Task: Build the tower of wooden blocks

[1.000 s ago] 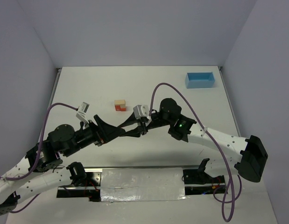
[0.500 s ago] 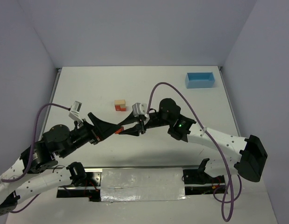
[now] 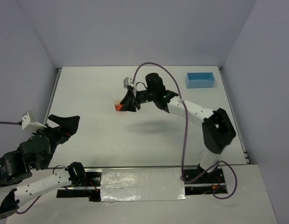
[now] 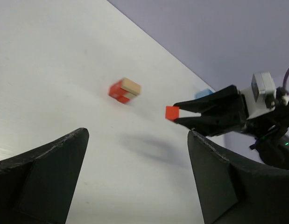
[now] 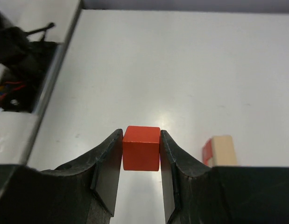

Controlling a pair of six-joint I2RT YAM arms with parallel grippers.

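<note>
The wood block tower [image 3: 118, 105] is a small stack of red-orange and pale tan blocks on the white table, also seen in the left wrist view [image 4: 124, 90] and the right wrist view [image 5: 220, 149]. My right gripper [image 5: 141, 141] is shut on a red cube [image 5: 141, 148] and holds it above the table, still short of the tower. In the top view that gripper [image 3: 127, 104] only looks right next to the stack. The left wrist view shows the red cube [image 4: 172, 113] at the right gripper's tips. My left gripper [image 3: 72, 125] is open and empty, far back at the near left.
A light blue tray [image 3: 200, 80] stands at the far right of the table and shows as a small blue patch [image 4: 204, 94] in the left wrist view. The right arm [image 3: 191, 109] stretches across the table's middle, with its cable looping above it.
The left gripper drew back to the near left. The right arm carried the cube away from the middle toward the tower.
</note>
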